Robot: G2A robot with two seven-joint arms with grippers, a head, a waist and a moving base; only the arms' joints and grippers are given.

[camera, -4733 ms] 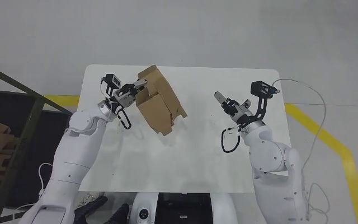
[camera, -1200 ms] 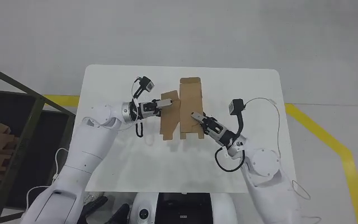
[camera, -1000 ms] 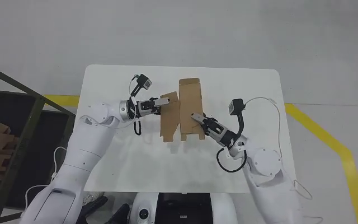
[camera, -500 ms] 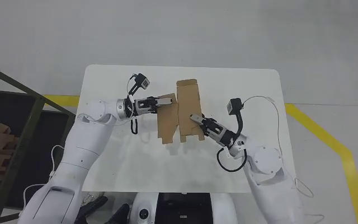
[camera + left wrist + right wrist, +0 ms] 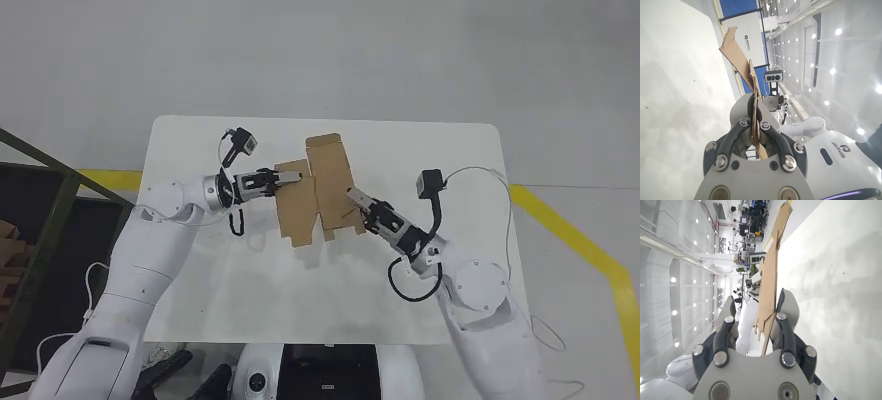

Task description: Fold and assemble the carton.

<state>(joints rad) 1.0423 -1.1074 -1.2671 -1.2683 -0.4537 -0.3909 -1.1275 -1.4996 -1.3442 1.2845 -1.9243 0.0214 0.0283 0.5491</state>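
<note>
We have the carton (image 5: pixel 312 195), a flat unfolded blank, held over the middle of the worktop (image 5: pixel 200 290), a bit toward the far edge. The left gripper (image 5: pixel 754 106) has its fingers pinched tight on one carton edge. The right gripper (image 5: pixel 757 296) has its fingers spread wide; the carton lies against one finger and the other is well apart, so no grip there. We judge the carton light and thin, stiff across panels but floppy at creases. It is likely to sag or twist if held by one edge, and may crush under a hard pinch. Best hold: panel edges close to a crease, one gripper each side. Hard to tell: whether the low edge touches the worktop, where the creases run, and the underside.
</note>
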